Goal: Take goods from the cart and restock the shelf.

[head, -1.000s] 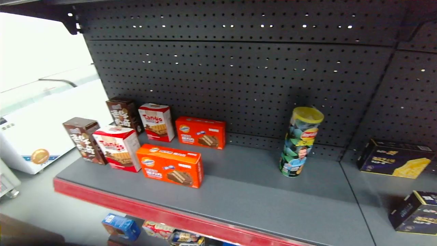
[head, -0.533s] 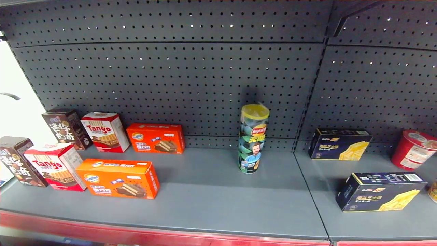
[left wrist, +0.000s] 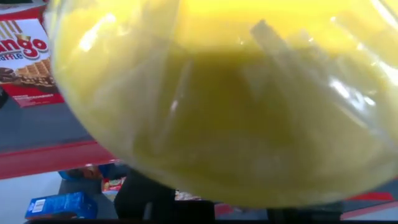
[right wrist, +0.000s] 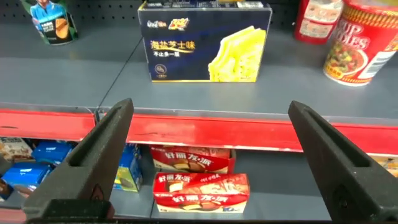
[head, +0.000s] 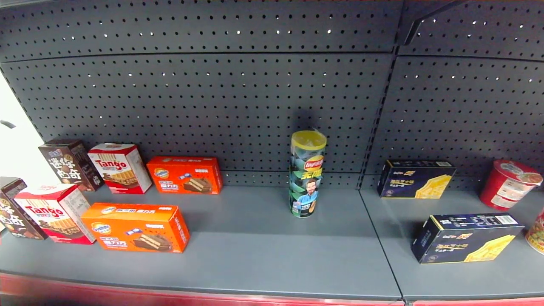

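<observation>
Dark pegboard back (head: 212,93) stood over the grey shelf (head: 263,259). Boxes sat in paired rows by kind: an orange box (head: 136,227) in front at left, a navy box (head: 467,238) at right. The bare middle held one upright chips can (head: 307,174), likely the slot being filled. A yellow lid (left wrist: 217,93) sat close against the left wrist camera, presumably a matching can. Left end effector's grip: closed on a chips can. Right end effector (right wrist: 210,106) hung released and empty before the red edge (right wrist: 249,127).
</observation>
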Controlling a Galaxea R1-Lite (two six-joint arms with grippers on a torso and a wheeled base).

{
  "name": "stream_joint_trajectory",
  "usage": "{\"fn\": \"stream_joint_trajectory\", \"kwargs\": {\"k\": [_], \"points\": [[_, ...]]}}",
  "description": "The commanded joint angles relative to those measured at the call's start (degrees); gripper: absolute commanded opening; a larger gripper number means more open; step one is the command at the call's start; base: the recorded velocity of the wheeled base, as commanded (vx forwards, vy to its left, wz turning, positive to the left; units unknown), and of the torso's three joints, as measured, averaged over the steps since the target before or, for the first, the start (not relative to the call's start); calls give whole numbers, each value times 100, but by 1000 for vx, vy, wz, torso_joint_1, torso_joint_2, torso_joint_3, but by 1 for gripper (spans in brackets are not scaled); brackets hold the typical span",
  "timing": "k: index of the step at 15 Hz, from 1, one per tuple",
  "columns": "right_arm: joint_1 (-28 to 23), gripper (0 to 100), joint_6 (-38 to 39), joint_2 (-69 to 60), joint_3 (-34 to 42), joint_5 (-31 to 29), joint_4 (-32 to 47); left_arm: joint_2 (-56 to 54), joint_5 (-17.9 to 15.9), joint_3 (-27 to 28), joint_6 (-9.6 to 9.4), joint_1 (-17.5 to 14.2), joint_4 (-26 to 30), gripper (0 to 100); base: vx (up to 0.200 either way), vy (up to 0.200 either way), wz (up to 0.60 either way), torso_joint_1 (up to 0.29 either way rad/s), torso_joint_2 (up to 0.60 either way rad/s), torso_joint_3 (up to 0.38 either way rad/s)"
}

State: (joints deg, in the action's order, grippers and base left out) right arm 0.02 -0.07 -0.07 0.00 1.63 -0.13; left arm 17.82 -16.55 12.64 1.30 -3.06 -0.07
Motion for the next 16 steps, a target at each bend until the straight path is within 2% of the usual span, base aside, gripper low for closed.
{"fn": "stream_joint_trajectory", "kwargs": {"k": [1,4,6,10,11,12,13,15,16], "points": [[-2,100,-1,7,0,4,-4,-42,3,-7,1,-2,7,0,0,0,0,0,0,0],[50,100,-19,122,0,12,22,-183,12,81,1,-10,7,0,0,0,0,0,0,0],[121,100,491,491,-9,-67,5,-306,21,81,1,-10,7,0,0,0,0,0,0,0],[-11,100,315,16,-114,-58,-48,-376,38,98,-7,-37,16,0,0,0,0,0,0,0],[6,100,350,130,-545,-40,-118,-385,38,98,-7,-37,16,0,0,0,0,0,0,0],[208,100,456,1449,-2039,39,-39,-402,38,98,1,-46,16,0,0,0,0,0,0,0],[481,100,166,1827,-2408,259,110,-411,38,45,-16,-28,16,0,0,0,0,0,0,0],[683,100,-810,2345,-2848,364,400,-376,38,89,-16,-28,16,0,0,0,0,0,0,0],[701,100,-819,2372,-2856,364,400,-385,38,89,-16,-28,7,0,0,0,0,0,0,0]]}}
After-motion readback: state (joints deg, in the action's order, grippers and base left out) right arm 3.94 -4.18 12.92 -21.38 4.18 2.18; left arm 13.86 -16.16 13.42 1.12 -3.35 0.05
